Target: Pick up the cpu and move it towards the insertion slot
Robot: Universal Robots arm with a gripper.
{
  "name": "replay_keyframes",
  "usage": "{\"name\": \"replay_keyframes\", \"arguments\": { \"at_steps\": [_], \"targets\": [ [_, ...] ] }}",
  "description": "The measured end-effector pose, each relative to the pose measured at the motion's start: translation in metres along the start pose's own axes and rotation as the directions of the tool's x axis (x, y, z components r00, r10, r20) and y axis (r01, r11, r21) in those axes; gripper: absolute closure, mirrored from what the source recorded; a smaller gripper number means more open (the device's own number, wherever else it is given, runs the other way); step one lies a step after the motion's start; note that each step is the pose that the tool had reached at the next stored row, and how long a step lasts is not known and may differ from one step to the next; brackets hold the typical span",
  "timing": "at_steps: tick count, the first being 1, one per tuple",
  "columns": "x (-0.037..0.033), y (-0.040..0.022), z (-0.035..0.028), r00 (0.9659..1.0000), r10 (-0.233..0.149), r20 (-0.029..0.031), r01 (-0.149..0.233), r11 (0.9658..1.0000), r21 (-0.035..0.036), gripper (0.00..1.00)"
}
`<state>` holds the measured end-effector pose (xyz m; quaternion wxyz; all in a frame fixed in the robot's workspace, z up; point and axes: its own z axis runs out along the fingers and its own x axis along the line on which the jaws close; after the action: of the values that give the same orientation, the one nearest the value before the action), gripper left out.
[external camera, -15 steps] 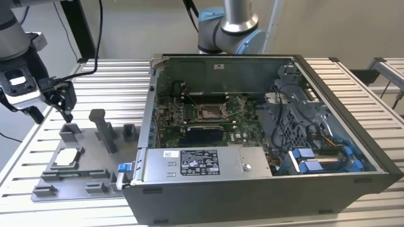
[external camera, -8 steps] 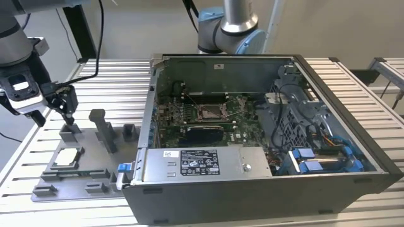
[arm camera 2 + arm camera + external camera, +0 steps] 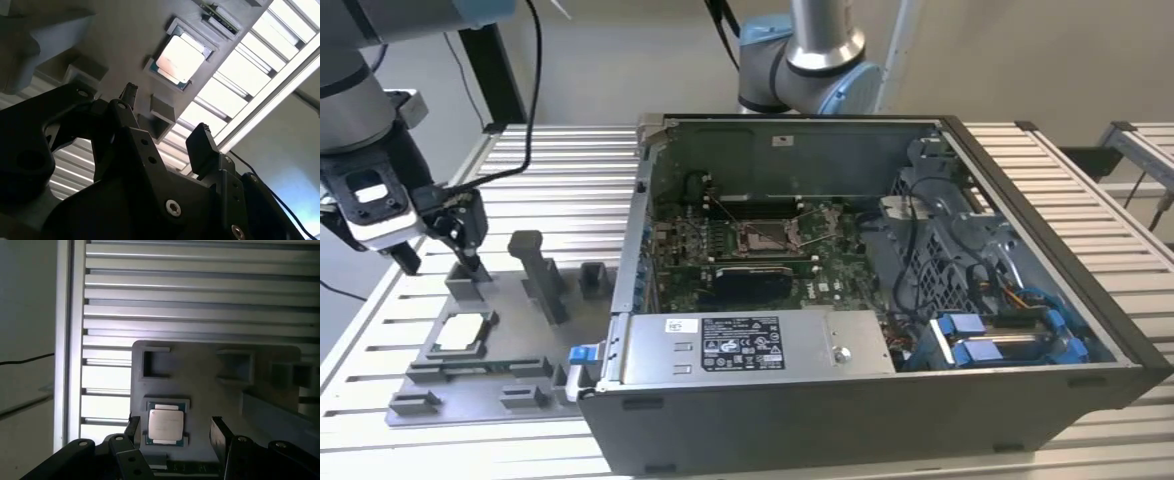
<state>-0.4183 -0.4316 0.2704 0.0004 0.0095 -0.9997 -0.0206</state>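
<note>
"exterior view, then: where is the cpu (image 3: 464,335)?" asks one.

"it lies flat in a square recess of the grey fixture (image 3: 540,365)," says the other. "the fixture sits on the slatted worktop (image 3: 560,170), just beside the open computer case (image 3: 854,420), on the exterior view's left."

"and the claw (image 3: 440,262)?"

"it hangs over the fixture's upright blocks (image 3: 540,275), near the cpu but apart from it. both wrist views show its fingers (image 3: 218,432) spread wide with nothing between them. in the first wrist view the cpu appears in the gap between the two fingers, beyond them and untouched."

"the insertion slot (image 3: 765,237)?"

"inside the case, on the green board (image 3: 834,280). its metal frame rings a dark centre, well apart from the claw. the cpu has not yet been lifted."
</note>
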Motion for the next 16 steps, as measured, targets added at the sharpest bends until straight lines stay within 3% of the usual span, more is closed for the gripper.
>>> {"name": "replay_keyframes", "arguments": {
  "at_steps": [5, 11, 16],
  "targets": [
    [0.0001, -0.0052, 0.0088, 1.0, 0.0, 0.0, 0.0, 1.0, 0.0, 0.0],
    [0.0002, -0.0159, 0.0178, 1.0, 0.003, 0.0001, -0.003, 1.0, 0.0, 0.0],
    [0.0008, -0.0183, 0.0264, 1.0, 0.006, 0.0003, -0.006, 1.0, 0.0, 0.0]
  ]
}}
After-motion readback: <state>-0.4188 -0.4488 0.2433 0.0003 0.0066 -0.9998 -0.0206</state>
